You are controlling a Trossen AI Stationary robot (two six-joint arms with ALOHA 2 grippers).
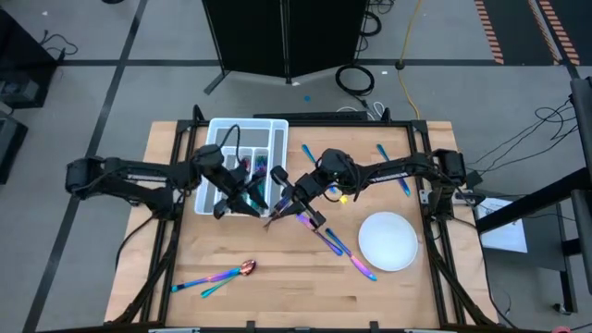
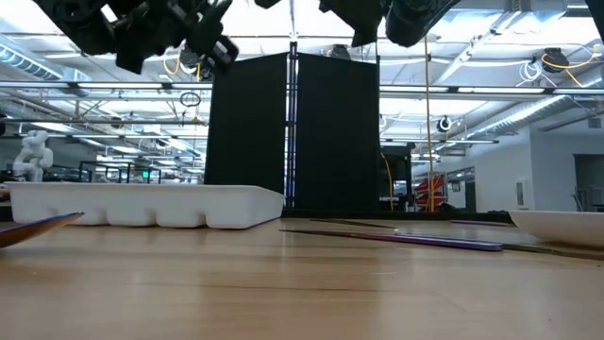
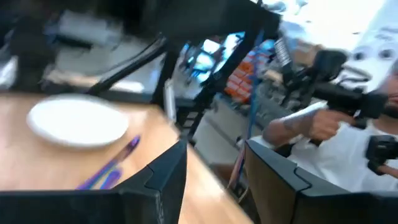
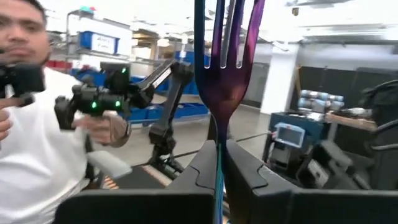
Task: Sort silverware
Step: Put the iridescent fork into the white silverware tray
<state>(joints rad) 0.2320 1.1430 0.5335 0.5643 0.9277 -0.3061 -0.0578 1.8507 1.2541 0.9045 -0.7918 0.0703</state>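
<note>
Right end effector (image 1: 289, 202) near the table's (image 1: 277, 277) middle, just right of the white divided tray (image 1: 222, 129), clamped narrow on a fork (image 4: 225, 74); in the right wrist view, handle pinched between the two dark fingers (image 4: 205, 168), purple-blue tines sticking out past them. Raised off the table, above the frame of the low view.

Left end effector (image 1: 242, 199) over the near right part of the tray, close beside the right one. Fingers (image 3: 161, 180) spread apart in the left wrist view, nothing between them.

Some silverware already in the tray's right compartments (image 1: 259, 171); exact pieces hard to tell under the arms. Two or three iridescent pieces (image 1: 344, 252) lying slanted on the table between the right end effector and the round white plate (image 1: 388, 240), which sits near the right edge. A spoon with a coppery bowl (image 1: 246, 267) plus another slim piece (image 1: 190, 282) at the near left. Two more blue pieces (image 1: 308, 154) far, right of the tray, one nearer the right arm's base.

Low view: tray at left, a long purple piece (image 2: 415, 239) flat on the wood, plate rim at far right.

A person in a white shirt (image 4: 43, 155) beyond the table, hand (image 4: 109, 130) on a dark controller rig.
</note>
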